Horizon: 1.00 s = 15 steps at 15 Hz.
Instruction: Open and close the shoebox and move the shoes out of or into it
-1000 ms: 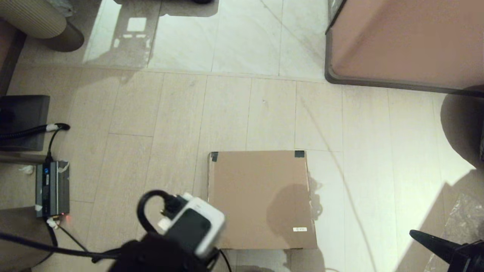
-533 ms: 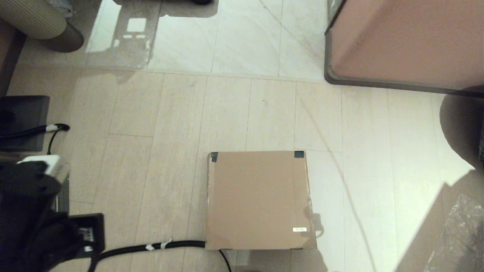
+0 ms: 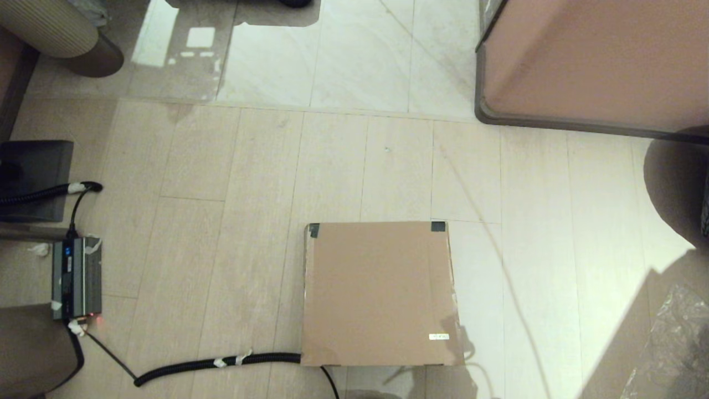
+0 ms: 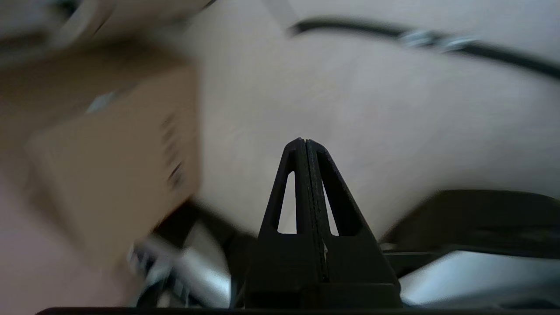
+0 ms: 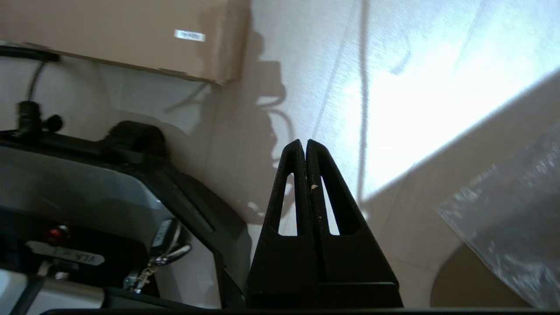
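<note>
The brown shoebox (image 3: 379, 293) lies on the floor with its lid down flat, dark tape on its two far corners and a small white label near its front right corner. The shoes are out of view. Neither arm shows in the head view. In the left wrist view my left gripper (image 4: 305, 142) is shut and holds nothing, above bare floor, with a blurred brown box shape (image 4: 113, 166) off to one side. In the right wrist view my right gripper (image 5: 305, 142) is shut and holds nothing, over the floor, apart from the shoebox (image 5: 122, 35).
A pinkish-brown cabinet (image 3: 592, 61) stands at the far right. A black corrugated cable (image 3: 216, 363) runs across the floor to the box's front left corner. A grey power unit (image 3: 76, 277) sits at the left. Crinkled clear plastic (image 3: 676, 343) lies at the near right.
The left arm swung from beside the box's front left corner out to the left and then out of the head view. The right gripper tip also left the lower right corner. The box has not moved.
</note>
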Tool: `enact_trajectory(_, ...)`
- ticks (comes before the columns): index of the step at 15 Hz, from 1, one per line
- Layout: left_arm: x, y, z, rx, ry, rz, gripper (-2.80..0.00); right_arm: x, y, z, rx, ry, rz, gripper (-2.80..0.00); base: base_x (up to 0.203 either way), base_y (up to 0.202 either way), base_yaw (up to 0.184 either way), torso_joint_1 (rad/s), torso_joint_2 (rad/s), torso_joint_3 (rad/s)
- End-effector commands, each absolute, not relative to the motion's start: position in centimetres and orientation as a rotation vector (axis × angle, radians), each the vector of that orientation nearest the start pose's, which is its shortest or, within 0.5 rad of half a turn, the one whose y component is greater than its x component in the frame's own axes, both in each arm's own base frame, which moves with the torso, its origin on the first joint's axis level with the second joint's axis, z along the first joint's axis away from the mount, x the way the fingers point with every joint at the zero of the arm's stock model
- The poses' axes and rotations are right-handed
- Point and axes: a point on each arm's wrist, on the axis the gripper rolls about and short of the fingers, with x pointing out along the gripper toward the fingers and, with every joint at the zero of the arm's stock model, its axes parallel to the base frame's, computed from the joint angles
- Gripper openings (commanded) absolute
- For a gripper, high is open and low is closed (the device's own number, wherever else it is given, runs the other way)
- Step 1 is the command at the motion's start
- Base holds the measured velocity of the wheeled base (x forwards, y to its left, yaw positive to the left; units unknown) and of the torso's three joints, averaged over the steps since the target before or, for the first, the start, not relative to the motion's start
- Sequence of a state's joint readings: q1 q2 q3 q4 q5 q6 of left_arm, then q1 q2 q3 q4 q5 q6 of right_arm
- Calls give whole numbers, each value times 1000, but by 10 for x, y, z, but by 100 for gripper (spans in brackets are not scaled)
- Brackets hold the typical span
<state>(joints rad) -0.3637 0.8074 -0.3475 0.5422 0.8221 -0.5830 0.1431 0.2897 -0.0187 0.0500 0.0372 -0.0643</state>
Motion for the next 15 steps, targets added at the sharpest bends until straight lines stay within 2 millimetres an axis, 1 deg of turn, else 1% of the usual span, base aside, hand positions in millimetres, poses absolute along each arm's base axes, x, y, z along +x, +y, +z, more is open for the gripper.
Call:
enact_trajectory(1,22,13,118,-46,649,795,-280,-3,0,79,-82,303,214,-280,0,0,0,0,0,0)
enact_trajectory(2,14,15,114,-84,621,862,-280,-3,0,79,-82,306,221,-280,0,0,0,0,0,0)
enact_trajectory(3,4,16,112,-120,569,891,-280,-3,0,80,-82,305,236,-280,0,0,0,0,0,0)
enact_trajectory(4,-6,17,110,-138,505,873,-280,-3,0,79,-82,302,245,-280,0,0,0,0,0,0)
enact_trajectory(6,-21,19,106,-151,367,761,-280,-3,0,79,-50,304,240,-280,0,0,0,0,0,0)
enact_trajectory(7,-22,18,107,-137,315,683,-280,-3,0,79,-48,304,239,-280,0,0,0,0,0,0)
enact_trajectory(8,-18,17,110,-64,286,575,-280,-3,0,79,-51,303,240,-280,0,0,0,0,0,0)
enact_trajectory(9,-12,14,109,12,281,407,-280,-3,0,79,-51,303,241,-280,0,0,0,0,0,0)
enact_trajectory(11,-4,6,97,71,269,80,-280,-3,0,79,-50,303,241,-280,0,0,0,0,0,0)
enact_trajectory(12,-3,4,93,92,272,-30,-280,-3,0,79,-52,303,241,-280,0,0,0,0,0,0)
enact_trajectory(13,-3,2,91,100,294,-115,-280,-3,0,79,-54,302,240,-280,0,0,0,0,0,0)
enact_trajectory(14,-5,1,86,104,340,-164,-280,-3,0,79,-54,304,241,-280,0,0,0,0,0,0)
enact_trajectory(15,-5,1,83,105,360,-169,-280,-3,0,79,-56,304,251,-280,0,0,0,0,0,0)
